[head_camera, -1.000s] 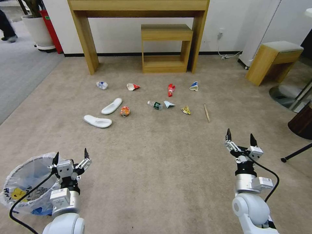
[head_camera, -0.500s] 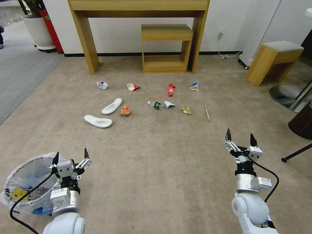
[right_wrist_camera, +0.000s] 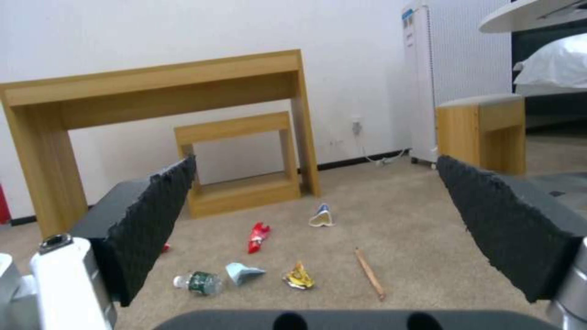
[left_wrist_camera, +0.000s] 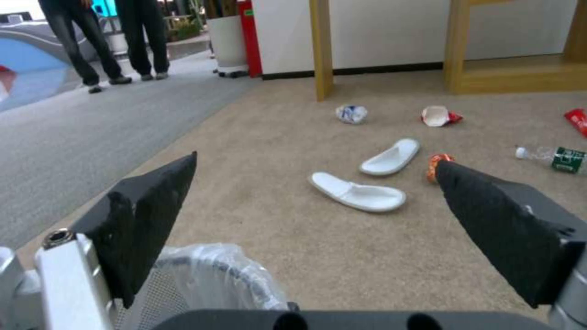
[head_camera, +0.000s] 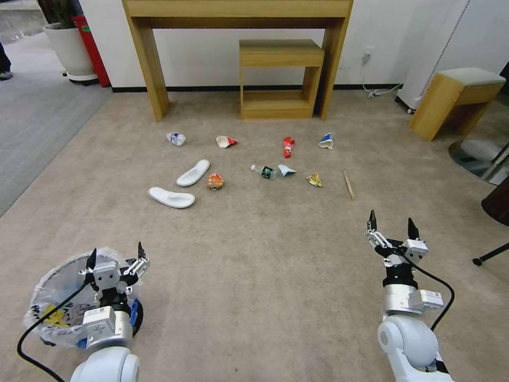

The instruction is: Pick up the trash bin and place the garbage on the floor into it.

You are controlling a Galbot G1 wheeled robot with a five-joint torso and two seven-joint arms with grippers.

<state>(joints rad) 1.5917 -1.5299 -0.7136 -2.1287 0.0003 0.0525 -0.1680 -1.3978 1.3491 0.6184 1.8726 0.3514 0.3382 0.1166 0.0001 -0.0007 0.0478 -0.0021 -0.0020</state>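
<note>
Plainly, left gripper (head_camera: 115, 253) jaws wide apart above the trash bin (head_camera: 53, 297), holding nothing, right gripper (head_camera: 391, 224) equally spread over bare floor (head_camera: 265, 254), garbage (head_camera: 265, 171) scattered before a wooden table (head_camera: 238, 10).

1. A tall wooden desk (head_camera: 238, 10) stands against the white wall (head_camera: 212, 53).
2. A small wooden shelf table (head_camera: 280, 78) stands under the desk, near its right leg.
3. A wooden stool (head_camera: 456, 101) with a grey seat stands at the right.
4. A white plant pot (head_camera: 71, 50) and a red object (head_camera: 90, 48) stand beside the grey carpet (head_camera: 42, 122).
</note>
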